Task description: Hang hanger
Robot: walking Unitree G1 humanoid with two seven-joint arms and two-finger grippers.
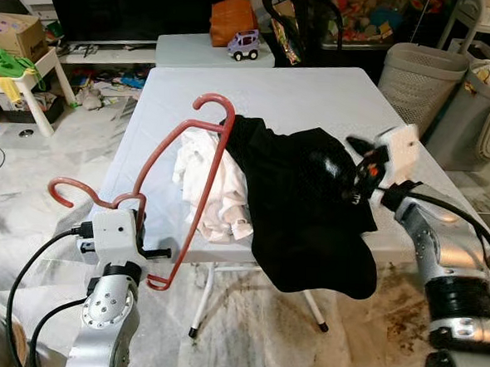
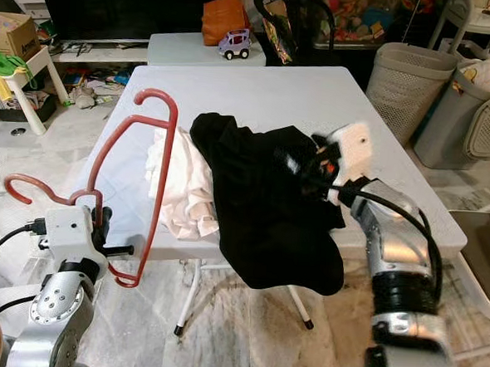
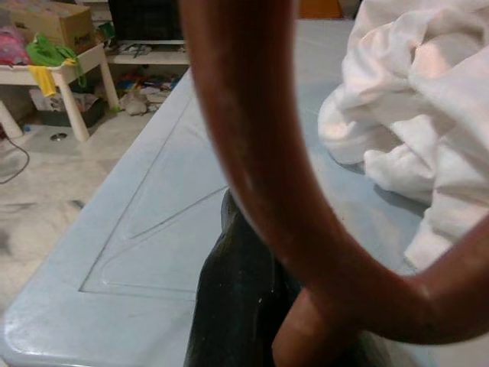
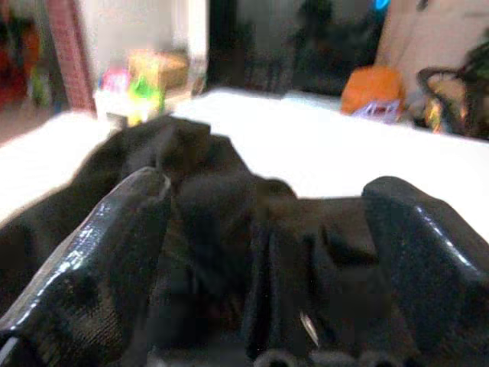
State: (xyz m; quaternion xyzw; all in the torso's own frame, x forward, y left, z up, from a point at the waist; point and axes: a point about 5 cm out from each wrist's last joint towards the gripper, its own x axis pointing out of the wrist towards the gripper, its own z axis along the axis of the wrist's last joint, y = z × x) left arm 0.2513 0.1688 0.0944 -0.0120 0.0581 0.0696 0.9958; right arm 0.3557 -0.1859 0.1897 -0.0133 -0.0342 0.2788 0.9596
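The red hanger [image 1: 198, 168] stands nearly upright at the near left edge of the bench [image 1: 317, 92], held low down by the left gripper [image 1: 145, 248], whose jaws are pressed together at its neck. In the left wrist view the red bar [image 3: 252, 176] curves right across the dark finger [image 3: 237, 306]. The hanger's long axis runs steeply up and away from the robot, a shoulder end at the top reaching over the bench. Its hook curls out to the left of the gripper.

The black garment [image 1: 310, 208] drapes over the near bench edge, its upper left corner clear of the hanger's top shoulder. The right gripper [image 1: 361, 167] is open at the cloth's right side; the right wrist view shows black fabric [image 4: 229, 229] bunched between the two fingers.

A crumpled white garment [image 1: 211, 186] lies on the bench just behind the hanger.

The garment sits to the right of the hanger, between the two grippers, so the hanger's free shoulder likely needs to travel rightward into the cloth.
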